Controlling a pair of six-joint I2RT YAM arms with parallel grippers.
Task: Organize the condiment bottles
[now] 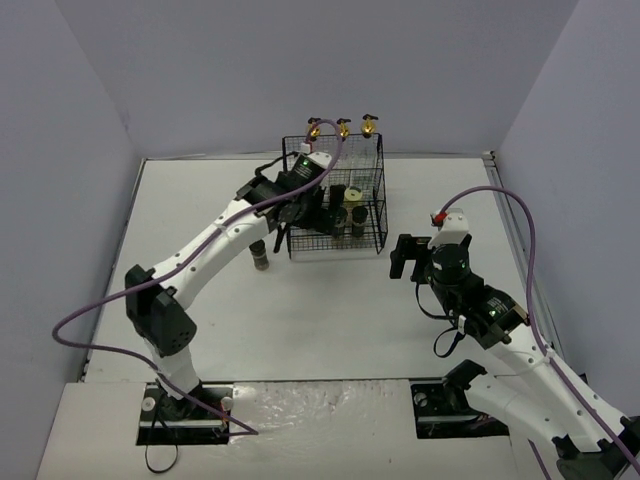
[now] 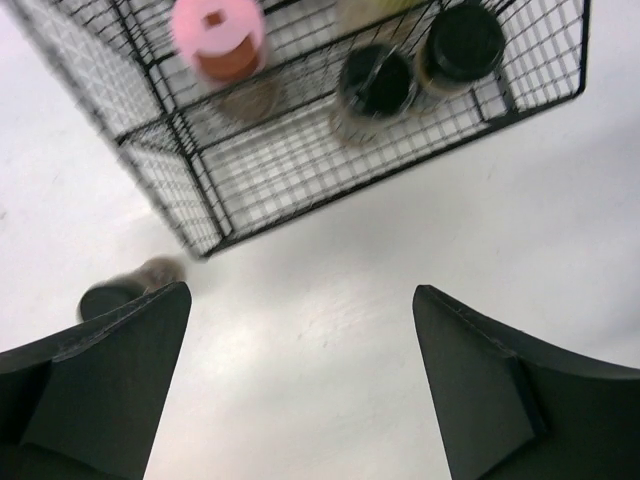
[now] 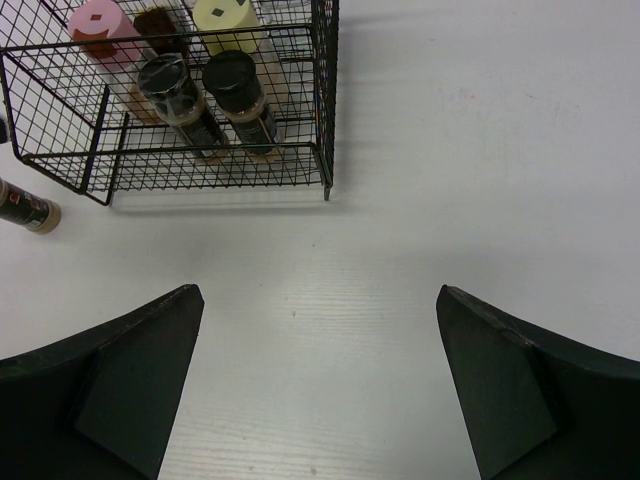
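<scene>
Left wrist view: the left jaws stand spread and empty, with one small dark jar on the worktop just outside one finger, near the wire rack corner ahead. A sideways sweep could topple it, or a finger could snag the rack.

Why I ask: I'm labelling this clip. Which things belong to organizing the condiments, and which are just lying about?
Job: spouted bottles, pink-cap jar, yellow-cap jar, black-cap jars in the rack, loose jar outside it.
Lying about: rack, table.
</scene>
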